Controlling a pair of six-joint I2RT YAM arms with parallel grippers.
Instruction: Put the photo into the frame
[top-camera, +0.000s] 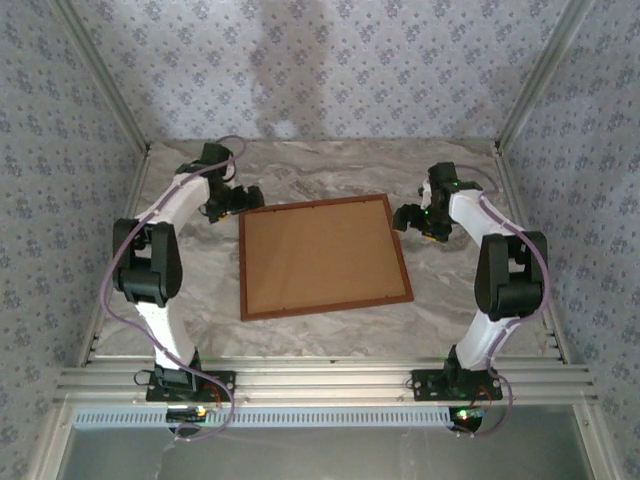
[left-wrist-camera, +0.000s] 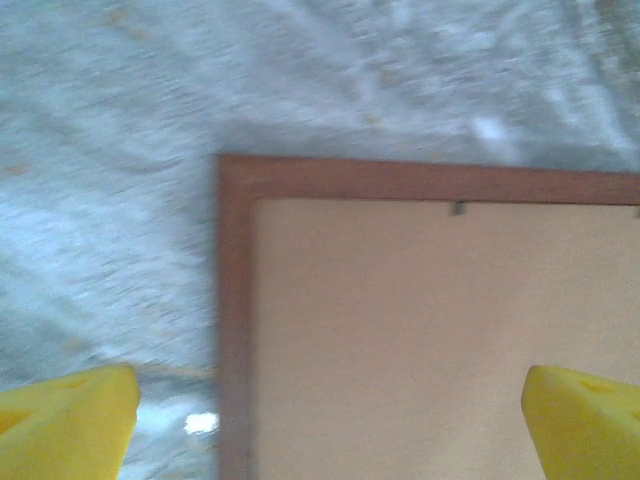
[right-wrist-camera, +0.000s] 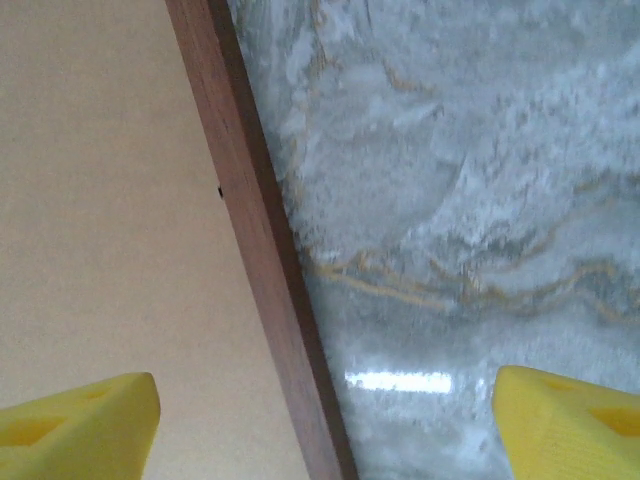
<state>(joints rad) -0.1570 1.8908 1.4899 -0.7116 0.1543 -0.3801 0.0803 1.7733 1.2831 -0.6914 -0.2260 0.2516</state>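
Two black-and-white robot arms reach across the grey marble-patterned worktop, one on each side of the large reddish-brown wooden frame. The frame lies flat in the middle of the worktop, slightly skewed. A plain brown backing board sits inside its narrow bars and covers the whole opening. Whether the blue-teal printed photo lies beneath that board cannot be told, though a board seated level within the bars would suit a task near its end.

The left gripper hangs at the frame's far left corner, jaws spread wide and holding nothing. In its wrist view the yellow fingers straddle the left bar, one above bare worktop and the other above the board. That looks like a stance for pressing or steadying the corner rather than lifting it. A small dark tab sits at the board's far edge, probably a retaining clip.

The right gripper is just beside the far end of the right bar, also open and empty. Its yellow fingertips bracket the bar, one over the board and one over the worktop. Placed on opposite sides, the arms could keep the frame from sliding while the board is pressed home. How high either gripper stands above the wood cannot be told.
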